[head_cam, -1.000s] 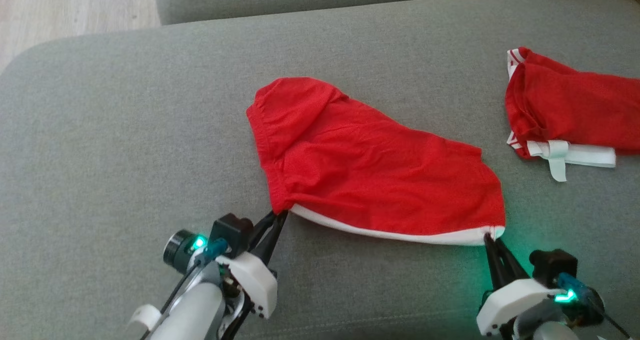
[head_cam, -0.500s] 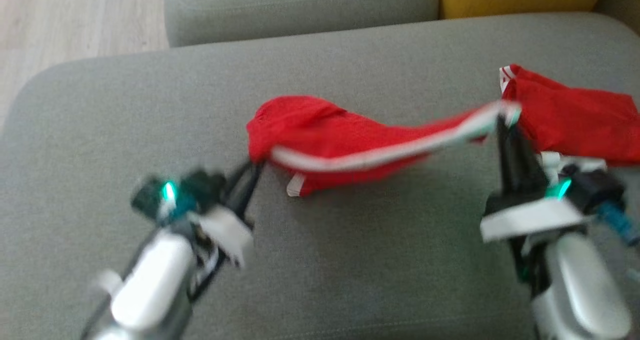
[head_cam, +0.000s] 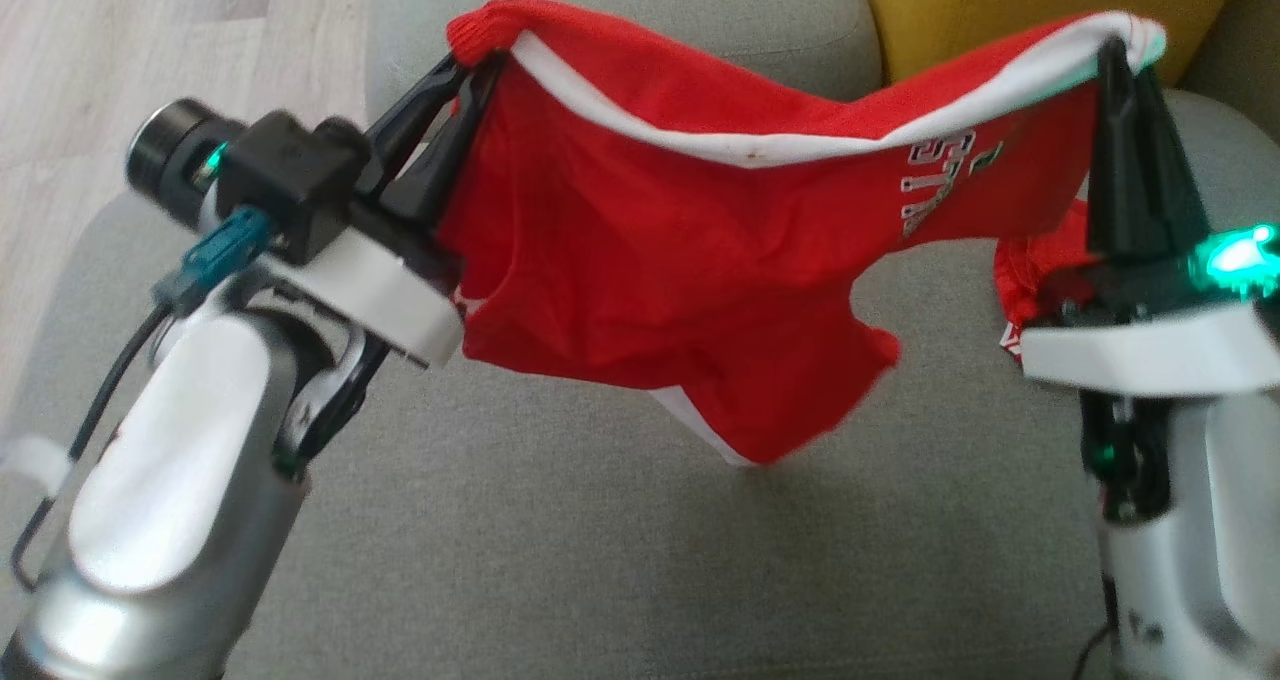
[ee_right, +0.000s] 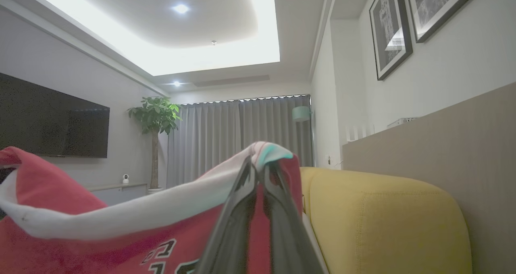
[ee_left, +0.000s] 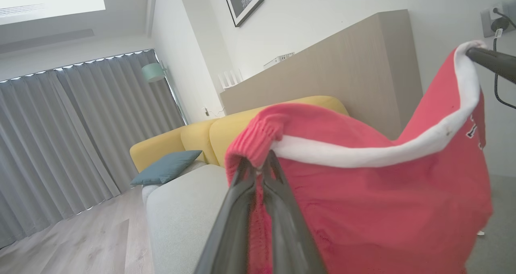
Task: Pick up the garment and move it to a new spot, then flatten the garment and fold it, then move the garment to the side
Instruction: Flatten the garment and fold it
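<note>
The garment point(head_cam: 680, 260) is a red piece with a white band along its top edge and pale lettering near the right. It hangs in the air above the grey cushion point(head_cam: 600, 560), stretched between both grippers. My left gripper point(head_cam: 470, 60) is shut on the band's left corner, and in the left wrist view its fingers pinch the garment point(ee_left: 363, 193) just under the bunched corner. My right gripper point(head_cam: 1112, 48) is shut on the right corner; the right wrist view has the white band point(ee_right: 133, 213) sagging away to the left.
Another red garment point(head_cam: 1035, 260) lies on the cushion behind my right gripper, mostly hidden. A yellow sofa back point(head_cam: 1000, 0) stands at the far right, a second grey cushion point(head_cam: 640, 10) behind, and wooden floor point(head_cam: 150, 40) at the left.
Both grippers have lifted the garment off the cushion, from lying flat to hanging high between them. The head camera has also shifted.
</note>
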{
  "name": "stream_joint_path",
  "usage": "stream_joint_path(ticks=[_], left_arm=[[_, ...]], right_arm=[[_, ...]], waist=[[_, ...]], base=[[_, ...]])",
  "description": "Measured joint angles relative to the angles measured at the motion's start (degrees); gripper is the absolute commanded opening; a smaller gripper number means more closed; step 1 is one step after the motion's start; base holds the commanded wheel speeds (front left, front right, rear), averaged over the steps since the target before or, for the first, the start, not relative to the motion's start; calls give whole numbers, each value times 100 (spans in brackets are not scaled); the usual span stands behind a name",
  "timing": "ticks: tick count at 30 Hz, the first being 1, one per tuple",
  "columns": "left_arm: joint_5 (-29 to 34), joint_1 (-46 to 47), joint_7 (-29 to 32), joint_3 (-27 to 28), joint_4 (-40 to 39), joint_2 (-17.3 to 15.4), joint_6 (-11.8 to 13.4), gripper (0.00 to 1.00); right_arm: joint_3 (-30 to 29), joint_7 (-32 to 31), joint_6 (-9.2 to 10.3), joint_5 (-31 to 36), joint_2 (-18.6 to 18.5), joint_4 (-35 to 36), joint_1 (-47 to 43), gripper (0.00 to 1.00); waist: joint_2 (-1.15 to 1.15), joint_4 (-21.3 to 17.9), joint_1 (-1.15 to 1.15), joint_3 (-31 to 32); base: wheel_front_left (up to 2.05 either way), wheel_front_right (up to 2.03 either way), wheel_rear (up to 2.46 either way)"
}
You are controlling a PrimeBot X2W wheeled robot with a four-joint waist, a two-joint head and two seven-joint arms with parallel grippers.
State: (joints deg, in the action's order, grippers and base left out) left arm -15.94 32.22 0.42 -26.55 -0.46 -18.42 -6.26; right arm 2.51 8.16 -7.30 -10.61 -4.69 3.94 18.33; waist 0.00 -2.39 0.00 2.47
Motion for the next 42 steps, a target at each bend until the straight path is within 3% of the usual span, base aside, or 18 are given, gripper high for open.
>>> stream_joint_path(ticks=[10, 14, 17, 24, 31, 36, 42], left_arm=[[-204, -451, 626, 149, -1082, -287, 223, 0], [-449, -283, 868, 160, -901, -298, 177, 0], [-655, 185, 1004, 177, -502, -296, 67, 0], [-736, 2429, 784, 248, 1236, -305, -83, 0], [-525, 4457, -390, 355, 2972, -57, -131, 0], [-428, 4774, -1191, 247, 3835, 333, -132, 0], [-170, 4014, -1472, -275, 4597, 660, -132, 0]], right_arm=[[-103, -532, 0, -68, 147, 964, -597, 0], [-97, -851, 0, -142, 151, 835, -420, 0], [-7, -1069, 0, -137, 151, 512, 192, 0], [146, -966, 0, -47, -129, -1293, 3145, 0], [29, -56, -1, 138, -121, -3411, 5633, 0], [-123, 374, -1, 212, -68, -4604, 6079, 0], [-305, 534, -1, -86, 46, -5750, 5439, 0]], waist=[[0, -3, 0, -37], [0, -22, 0, -184], [0, -45, 0, -392], [0, -106, 0, -1288], [0, -116, 1, -2247], [-1, -52, 1, -2692], [0, 157, 0, -2813]], base=[[0, 0, 0], [0, 0, 0], [0, 0, 0], [0, 0, 0], [0, 0, 0], [0, 0, 0], [0, 0, 0]])
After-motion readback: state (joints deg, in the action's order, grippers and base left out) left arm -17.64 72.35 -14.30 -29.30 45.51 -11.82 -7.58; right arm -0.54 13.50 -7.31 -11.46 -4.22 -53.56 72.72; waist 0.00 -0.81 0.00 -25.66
